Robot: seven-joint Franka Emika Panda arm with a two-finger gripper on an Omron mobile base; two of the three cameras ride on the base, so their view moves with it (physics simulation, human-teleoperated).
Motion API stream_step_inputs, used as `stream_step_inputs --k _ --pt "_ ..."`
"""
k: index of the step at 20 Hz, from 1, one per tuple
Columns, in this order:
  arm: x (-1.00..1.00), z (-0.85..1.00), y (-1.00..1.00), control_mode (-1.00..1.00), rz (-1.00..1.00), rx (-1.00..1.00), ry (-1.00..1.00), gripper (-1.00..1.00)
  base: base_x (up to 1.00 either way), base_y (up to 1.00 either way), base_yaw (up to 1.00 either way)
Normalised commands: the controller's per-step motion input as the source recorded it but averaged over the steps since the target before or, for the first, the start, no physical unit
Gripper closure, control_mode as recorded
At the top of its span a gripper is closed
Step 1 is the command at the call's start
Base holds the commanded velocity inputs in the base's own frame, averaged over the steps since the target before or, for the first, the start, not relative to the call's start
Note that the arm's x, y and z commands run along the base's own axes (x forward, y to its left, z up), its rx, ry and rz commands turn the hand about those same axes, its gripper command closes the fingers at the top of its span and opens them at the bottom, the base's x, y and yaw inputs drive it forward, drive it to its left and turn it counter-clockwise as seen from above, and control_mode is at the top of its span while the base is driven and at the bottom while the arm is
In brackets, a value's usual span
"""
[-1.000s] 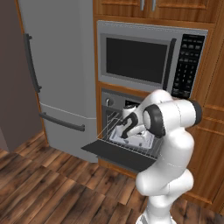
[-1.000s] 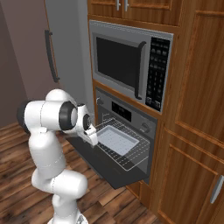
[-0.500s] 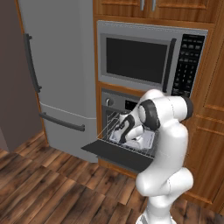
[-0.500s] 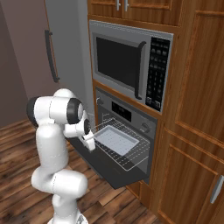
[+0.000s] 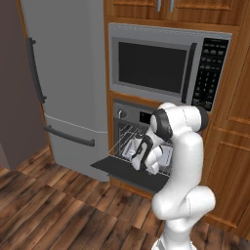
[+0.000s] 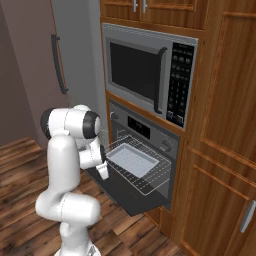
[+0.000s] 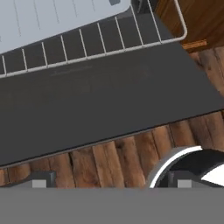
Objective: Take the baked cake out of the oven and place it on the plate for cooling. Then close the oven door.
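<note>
With the gripper spread wide and holding nothing above the lowered oven door, and the pale baking tray on the pulled-out wire rack above that door, a careless reach could shove the tray aside.

Oven door dropped flat, dark grey, jutting over the wood-plank floor; its inner face looks bare in the hand view, with the floor planks just past its outer edge. Wire rack pulled out of the oven cavity above the open door; whether it touches the door cannot be told. A pale grey rectangular tray lies flat on the rack, filling most of it.
</note>
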Motion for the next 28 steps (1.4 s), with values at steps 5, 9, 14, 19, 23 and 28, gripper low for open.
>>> stream_step_inputs --k 5,9,14,19,23,28 --pt "0.31 -0.43 0.00 -1.00 -0.01 0.00 -0.14 -1.00 0.00 0.00 0.00" --pt "0.42 -0.30 -0.05 -1.00 0.00 0.00 -0.09 -1.00 0.00 0.00 0.00" --pt "0.50 -0.02 -0.17 -1.00 0.00 0.00 0.01 -1.00 0.00 0.00 0.00" --pt "0.54 0.00 -0.23 -1.00 0.00 0.00 0.01 -1.00 0.00 0.00 0.00" --pt "0.57 0.01 -0.29 -1.00 0.00 0.00 0.00 -1.00 0.00 0.00 0.00" --pt "0.61 0.05 -0.34 -1.00 0.00 -0.01 0.00 -1.00 0.00 0.00 0.00"
